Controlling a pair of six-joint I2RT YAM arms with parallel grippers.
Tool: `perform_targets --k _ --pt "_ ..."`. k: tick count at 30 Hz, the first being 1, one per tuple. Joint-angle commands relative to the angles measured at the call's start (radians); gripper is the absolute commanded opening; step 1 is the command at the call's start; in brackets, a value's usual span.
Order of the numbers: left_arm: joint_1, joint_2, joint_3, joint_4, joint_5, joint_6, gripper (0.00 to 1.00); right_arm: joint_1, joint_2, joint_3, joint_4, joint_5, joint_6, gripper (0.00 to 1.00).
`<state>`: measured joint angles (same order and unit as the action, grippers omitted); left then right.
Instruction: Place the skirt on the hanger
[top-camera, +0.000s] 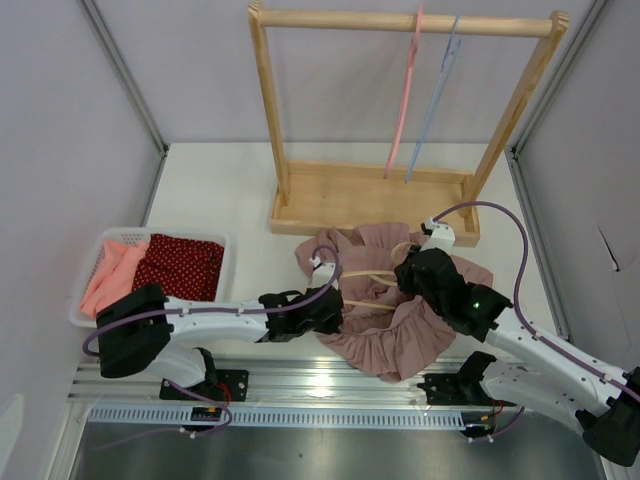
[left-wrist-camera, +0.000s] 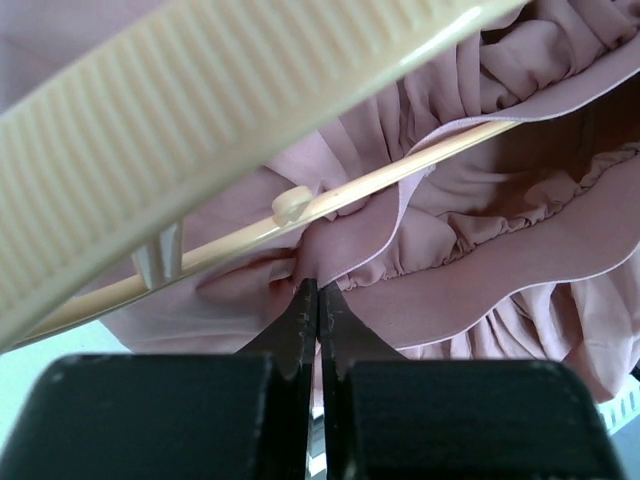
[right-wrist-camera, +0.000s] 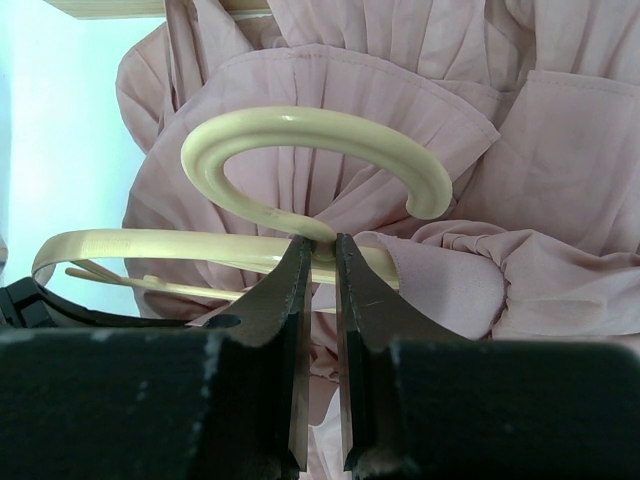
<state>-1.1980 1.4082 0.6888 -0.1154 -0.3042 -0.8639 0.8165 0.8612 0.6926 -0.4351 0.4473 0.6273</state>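
Mauve skirt (top-camera: 385, 345) hem at table's (top-camera: 215, 195) near edge

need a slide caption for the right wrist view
Right end effector pinching the neck of the cream hanger, which lies over the crumpled pink skirt.

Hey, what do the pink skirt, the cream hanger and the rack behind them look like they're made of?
Skirt: thin, matte woven fabric, perhaps chiffon-like; it falls in fine pleats and soft ruffles.
Hanger: probably plastic, cream and slightly glossy; the hook is smooth and moulded, the arm ribbed.
Rack: pale wood, apparently unpainted, with square posts and a round bar.
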Motion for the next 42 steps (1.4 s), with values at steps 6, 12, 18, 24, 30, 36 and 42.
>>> perform_targets --k 6,12,18,24,30,36,42 --pt "0.063 -0.149 -0.043 -0.001 -0.015 -0.010 0.00 -0.016 -0.014 0.033 0.018 0.027 0.008 0.00" --pt "0.188 -0.282 -0.138 -0.018 0.051 -0.021 0.00 -0.030 -0.030 0.030 0.038 0.024 -0.011 0.00" --pt "0.303 -0.399 -0.196 -0.061 0.094 0.000 0.00 -0.034 -0.041 0.019 0.056 0.024 -0.021 0.00" --pt "0.379 -0.489 -0.215 -0.122 0.123 0.029 0.00 -0.037 -0.039 0.004 0.059 0.021 -0.034 0.00" --pt "0.460 -0.497 -0.213 -0.130 0.171 0.060 0.00 -0.037 -0.054 -0.016 0.070 0.021 -0.044 0.00" --pt "0.550 -0.512 -0.184 -0.173 0.220 0.109 0.00 -0.037 -0.068 -0.034 0.062 0.028 -0.049 0.00" --pt "0.609 -0.531 -0.166 -0.193 0.257 0.144 0.00 -0.039 -0.077 -0.048 0.061 0.030 -0.046 0.00"
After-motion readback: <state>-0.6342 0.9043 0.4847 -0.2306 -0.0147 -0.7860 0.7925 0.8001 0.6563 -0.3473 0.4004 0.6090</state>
